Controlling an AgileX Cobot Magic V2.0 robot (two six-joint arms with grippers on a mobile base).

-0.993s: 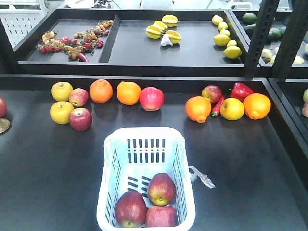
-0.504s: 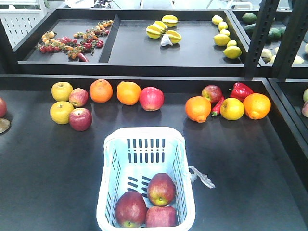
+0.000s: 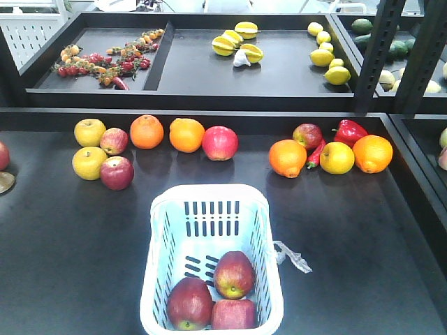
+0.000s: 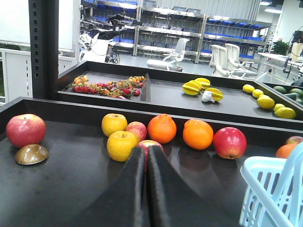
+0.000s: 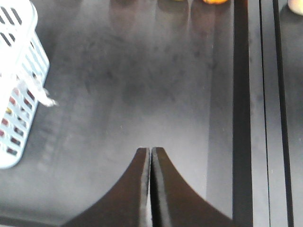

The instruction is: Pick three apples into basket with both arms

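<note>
All three apples already lie in the basket, which sits right of the left pincer and left of the right pincer, both closed and empty.

Three dark red apples lie together in the near end of the basket, touching one another. One sits at the near left with a yellow-green base showing, one at the near right, and the third rests just behind them. The basket is pale blue-white plastic, rectangular, with slotted sides, standing upright at the near edge of the dark counter, roughly at its middle. A clear plastic scrap hangs off its right rim onto the counter.
</note>
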